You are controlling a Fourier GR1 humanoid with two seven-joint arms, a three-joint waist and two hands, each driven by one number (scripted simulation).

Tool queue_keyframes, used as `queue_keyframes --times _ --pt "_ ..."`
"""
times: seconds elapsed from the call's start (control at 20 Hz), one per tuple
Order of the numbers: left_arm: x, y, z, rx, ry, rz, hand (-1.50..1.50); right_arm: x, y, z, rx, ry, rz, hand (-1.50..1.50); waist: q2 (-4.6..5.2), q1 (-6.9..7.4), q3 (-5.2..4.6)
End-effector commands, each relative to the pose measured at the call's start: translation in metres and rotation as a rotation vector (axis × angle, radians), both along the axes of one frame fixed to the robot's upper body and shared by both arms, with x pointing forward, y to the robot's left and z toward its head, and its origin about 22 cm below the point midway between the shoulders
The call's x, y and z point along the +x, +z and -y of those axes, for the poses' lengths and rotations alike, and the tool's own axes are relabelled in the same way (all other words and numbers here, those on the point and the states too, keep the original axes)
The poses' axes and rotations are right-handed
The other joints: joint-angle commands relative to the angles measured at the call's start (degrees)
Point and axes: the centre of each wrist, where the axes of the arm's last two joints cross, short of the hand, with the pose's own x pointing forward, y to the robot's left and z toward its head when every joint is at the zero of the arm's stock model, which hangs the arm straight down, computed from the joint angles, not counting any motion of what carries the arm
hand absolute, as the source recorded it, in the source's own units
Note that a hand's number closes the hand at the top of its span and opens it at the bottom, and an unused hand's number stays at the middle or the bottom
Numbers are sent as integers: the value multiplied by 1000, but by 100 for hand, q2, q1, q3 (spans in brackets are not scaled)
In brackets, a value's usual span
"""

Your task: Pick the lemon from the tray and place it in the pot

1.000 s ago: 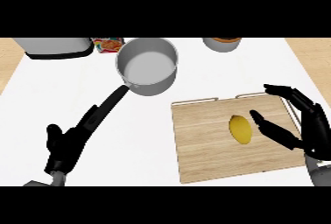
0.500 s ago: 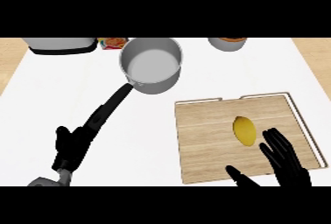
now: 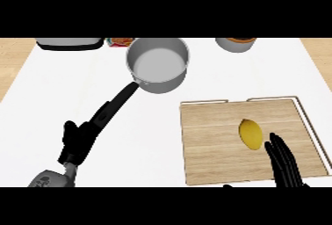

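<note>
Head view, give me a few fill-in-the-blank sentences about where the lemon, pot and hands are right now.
1. The lemon lies on the wooden ____.
2. The right hand has straight fingers that point toward the ____.
3. The pot has a long black ____ that runs down toward the left hand.
4. Inside, the pot holds ____.

Missing words: tray; lemon; handle; nothing
</note>
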Motion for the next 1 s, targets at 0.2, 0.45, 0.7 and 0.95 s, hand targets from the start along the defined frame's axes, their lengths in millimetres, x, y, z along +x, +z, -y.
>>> queue_keyframes --times 0.2,0.45,0.7,0.95 --pt "14 -2 -4 -25 -2 -14 0 29 -15 25 -135 -77 -383 -150 27 67 9" --pt "11 3 2 -12 -21 4 0 63 -27 24 -146 -93 -407 -150 -1 62 16" --pt "2 7 9 -17 -20 -15 0 64 -26 54 -135 -117 -330 -150 -6 60 18" --pt "-1 -23 15 -13 -25 -7 0 51 -40 94 -102 -102 -302 -150 -3 39 18"
